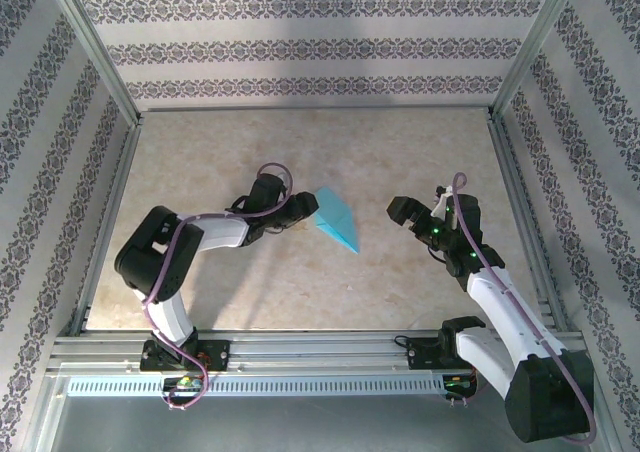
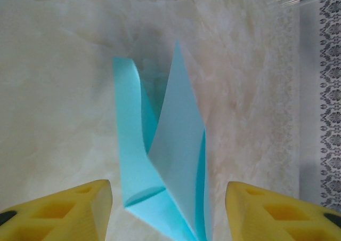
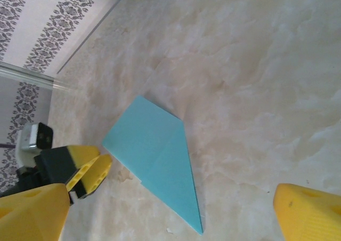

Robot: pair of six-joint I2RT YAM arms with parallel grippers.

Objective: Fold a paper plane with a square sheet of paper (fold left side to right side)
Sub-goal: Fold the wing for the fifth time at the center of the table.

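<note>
Top external view: turquoise paper (image 1: 335, 222) folded into a tapering wedge, flat on the marbled table (image 1: 300, 152) a little right of centre. Wide end toward the far left, sharp tip toward the near right. At the wide end, left gripper (image 1: 303, 208), touching it or just short of it; cannot tell which from above. On the opposite side, right gripper (image 1: 412, 212), well apart from the tip and pointing toward it. Dark floral bands on pale wallpaper (image 1: 300, 47) along 3 sides.

Left wrist view: left gripper (image 2: 168, 211) with both yellow fingers (image 2: 64, 209) spread apart, turquoise paper (image 2: 176, 145) lying in the gap between them and clear of either pad. 2 layers on show, the upper flap lifted off the lower one, points running away from the camera.

Right wrist view: right gripper (image 3: 170, 198) spread fully wide, gripping nothing. Turquoise paper (image 3: 154, 158) flat on the table ahead, 1 diagonal crease across its middle, sharp tip nearest and between the 2 fingers (image 3: 311, 211) as seen here, touching neither. Just beside the wide end's corner, left gripper (image 3: 89, 169); contact there not clear.
</note>
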